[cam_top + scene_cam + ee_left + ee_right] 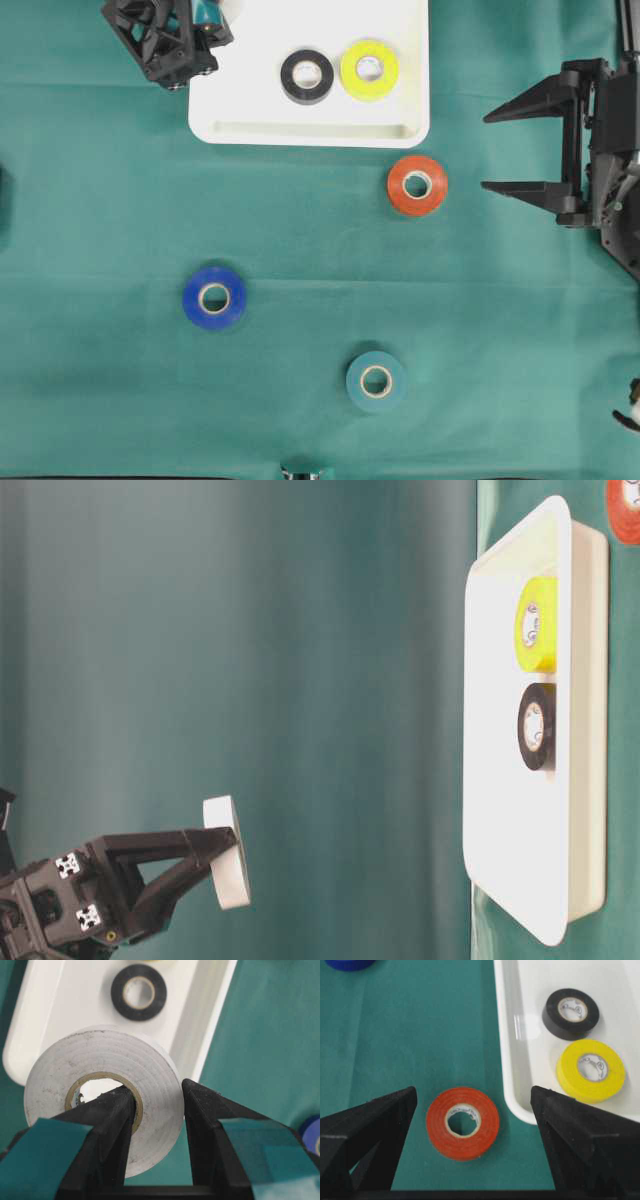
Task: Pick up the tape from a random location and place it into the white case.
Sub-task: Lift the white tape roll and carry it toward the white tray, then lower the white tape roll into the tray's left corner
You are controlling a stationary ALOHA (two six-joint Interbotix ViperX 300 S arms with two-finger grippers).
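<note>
**White tape roll held above the corner of the white case**

A white tape roll (102, 1090) is shown clamped in the left gripper (157, 1105): one finger (107, 1125) is passed through the core and the other is pressed against the outer face, so the jaws are closed on the roll's wall. In the left wrist view the roll is seen over the near-left corner of the white case (60, 1005); in the table-level view it (228, 852) is held in the air, well apart from the case (500, 780). In the overhead view the left gripper (168, 38) is found at the top edge, left of centre, just beside the case's left edge (250, 60), and the roll itself is hidden by it.

Inside the case a black roll (307, 75) and a yellow roll (369, 69) are laid flat side by side, touching or nearly so.

On the green cloth (100, 200) three rolls are laid flat: an orange-red roll (417, 185) just near of the case's right corner, a blue roll (214, 297) nearer and to the left, and a teal roll (376, 381) nearest.

The right gripper (522, 150) is seen at the right edge with its jaws wide apart and nothing between them; in its wrist view the orange-red roll (462, 1122) is framed between the fingers (370, 1125).
</note>
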